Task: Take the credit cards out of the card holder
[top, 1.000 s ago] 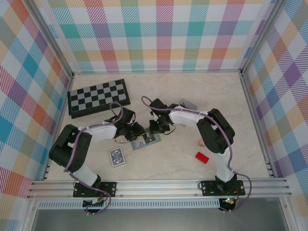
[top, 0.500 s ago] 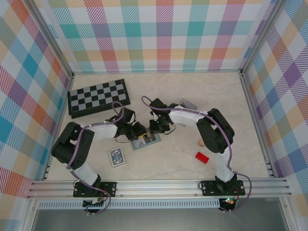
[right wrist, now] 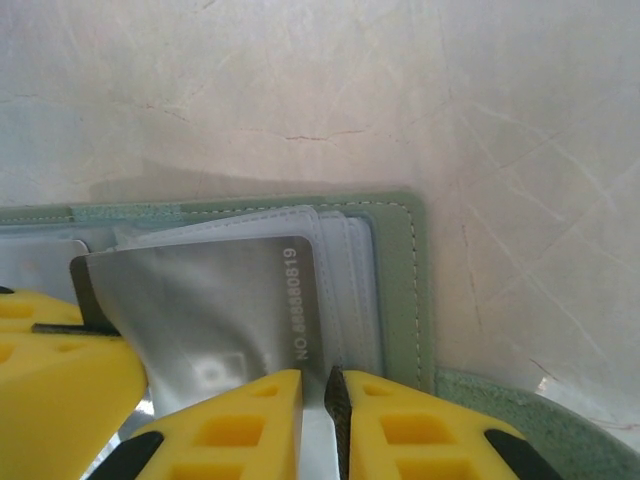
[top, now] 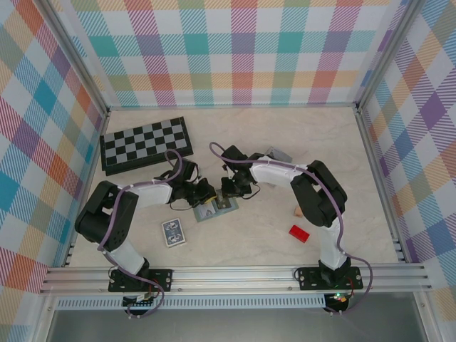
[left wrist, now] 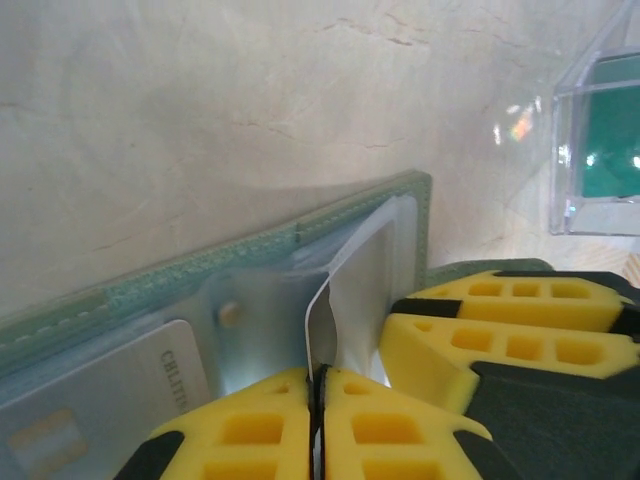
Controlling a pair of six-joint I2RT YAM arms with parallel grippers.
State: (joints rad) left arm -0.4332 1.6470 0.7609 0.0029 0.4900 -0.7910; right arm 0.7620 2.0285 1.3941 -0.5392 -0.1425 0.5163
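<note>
Both pinching: left gripper (left wrist: 316, 385) clamped on silver credit card (right wrist: 220, 300); right gripper (right wrist: 320, 385) nipping card holder (right wrist: 400, 290) sleeve.

Light is bright and even. Both wrist views blur the yellow fingers (left wrist: 240, 432) nearest the lens. Glare whitens the clear sleeves (left wrist: 372, 262) inside the card holder (left wrist: 352, 204), with soft shadow beyond its far edge.

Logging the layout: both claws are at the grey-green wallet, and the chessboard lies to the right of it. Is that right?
Not quite. The left claw and right claw are at the wallet, but the chessboard lies to its left, as the top view shows.
</note>
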